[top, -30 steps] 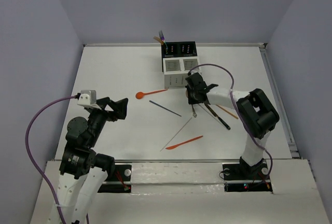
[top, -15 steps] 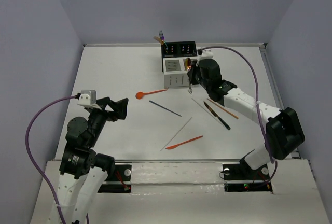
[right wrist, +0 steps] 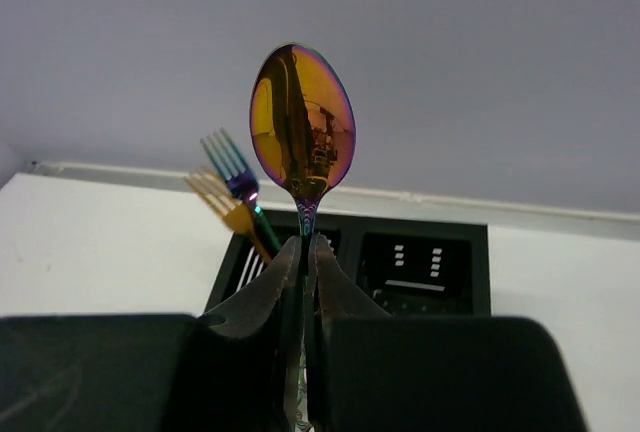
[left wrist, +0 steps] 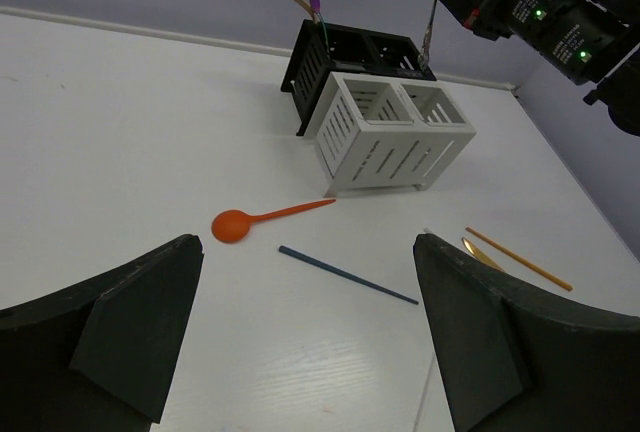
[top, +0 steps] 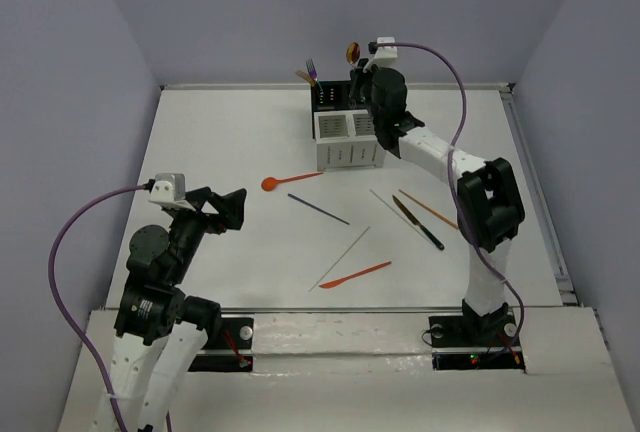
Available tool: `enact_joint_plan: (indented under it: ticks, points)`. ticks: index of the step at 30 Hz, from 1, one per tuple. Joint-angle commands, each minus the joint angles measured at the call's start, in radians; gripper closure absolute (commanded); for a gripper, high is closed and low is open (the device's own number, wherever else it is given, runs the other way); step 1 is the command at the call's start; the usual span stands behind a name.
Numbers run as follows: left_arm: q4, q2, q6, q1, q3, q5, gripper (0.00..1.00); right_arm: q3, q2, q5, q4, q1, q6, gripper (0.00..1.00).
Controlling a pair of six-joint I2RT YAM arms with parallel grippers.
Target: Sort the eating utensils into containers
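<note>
My right gripper (top: 362,70) (right wrist: 308,244) is shut on an iridescent gold spoon (right wrist: 301,135) (top: 353,51), held upright, bowl up, above the block of containers (top: 347,124). Two black holders (right wrist: 420,270) sit at the back, two white ones (left wrist: 392,137) in front. A gold fork (right wrist: 228,203) and a blue-purple fork (right wrist: 232,168) stand in the back left black holder. On the table lie an orange spoon (top: 290,181), a dark blue chopstick (top: 318,208), a silver chopstick (top: 345,252), an orange knife (top: 355,275), a black-handled gold knife (top: 417,222) and an orange chopstick (top: 429,209). My left gripper (left wrist: 310,352) is open and empty.
The white table (top: 220,142) is bounded by a raised rim at the back and right (top: 530,172). Purple cables (top: 70,232) loop off both arms. The grey walls stand close behind the containers.
My right gripper has lifted the spoon off the table and carried it back and up, from beside the white holders to above the black ones. The left arm has not moved.
</note>
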Motion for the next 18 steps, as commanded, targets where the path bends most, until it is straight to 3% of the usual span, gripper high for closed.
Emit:
enact_joint_plan:
  ticks: [1, 6, 12, 17, 18]
  points:
    - [0.044, 0.013, 0.014, 0.006, 0.025, -0.014, 0.01, 0.178, 0.102, 0.034, 0.13, -0.046, -0.078, 0.93]
    - [0.042, 0.034, 0.016, 0.006, 0.027, -0.015, 0.01, 0.365, 0.233, 0.023, 0.089, -0.087, -0.101, 0.93]
    - [0.044, 0.054, 0.017, 0.024, 0.027, -0.011, 0.01, 0.441, 0.343, -0.009, 0.077, -0.11, -0.094, 0.93]
    - [0.044, 0.056, 0.017, 0.034, 0.025, -0.006, 0.01, 0.386, 0.345, -0.023, 0.107, -0.11, -0.094, 0.93]
    - [0.045, 0.052, 0.017, 0.034, 0.025, -0.006, 0.01, 0.349, 0.33, -0.031, 0.138, -0.11, -0.103, 0.88]
